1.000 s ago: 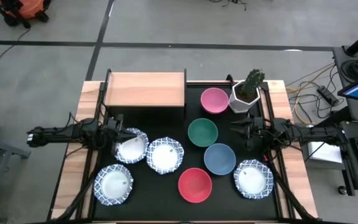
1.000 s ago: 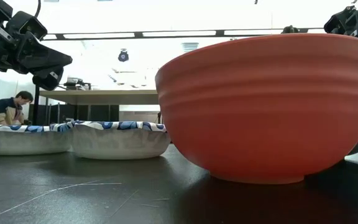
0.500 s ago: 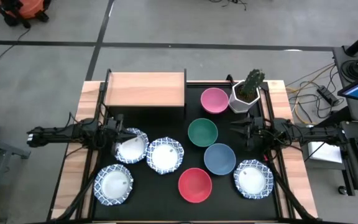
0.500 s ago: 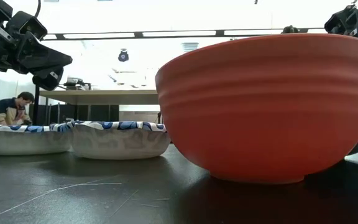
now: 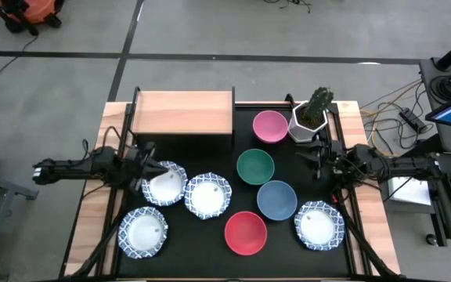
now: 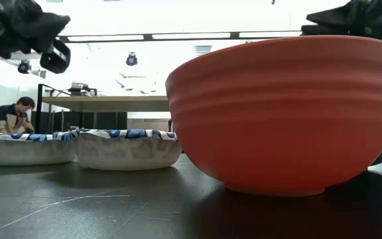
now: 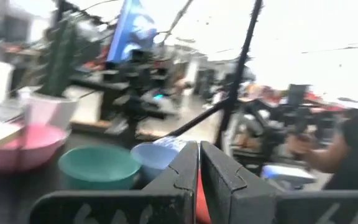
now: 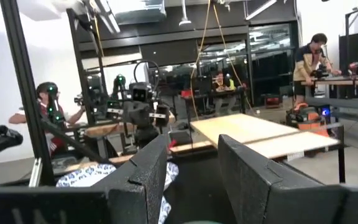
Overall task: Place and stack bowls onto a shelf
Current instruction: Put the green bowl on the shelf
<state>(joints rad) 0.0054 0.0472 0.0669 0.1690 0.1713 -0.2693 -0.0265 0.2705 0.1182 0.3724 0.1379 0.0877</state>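
Observation:
Several white bowls with blue patterned rims sit on the black table top, along with a pink bowl, a green bowl, a blue bowl and a red bowl. The red bowl fills the low view. The shelf, with its light wooden top, stands bare at the far left. My left gripper hovers shut above the far-left patterned bowl. My right gripper hovers open at the right side, near the green bowl, with nothing between its fingers.
A white pot with a cactus stands at the far right, beside the pink bowl and close to my right arm. Black frame posts stand around the table. People sit at desks in the room beyond.
Both grippers have risen and tipped their fingers upward above the bowls. In the low view my left gripper has climbed toward the top of the picture. The bowls have not moved.

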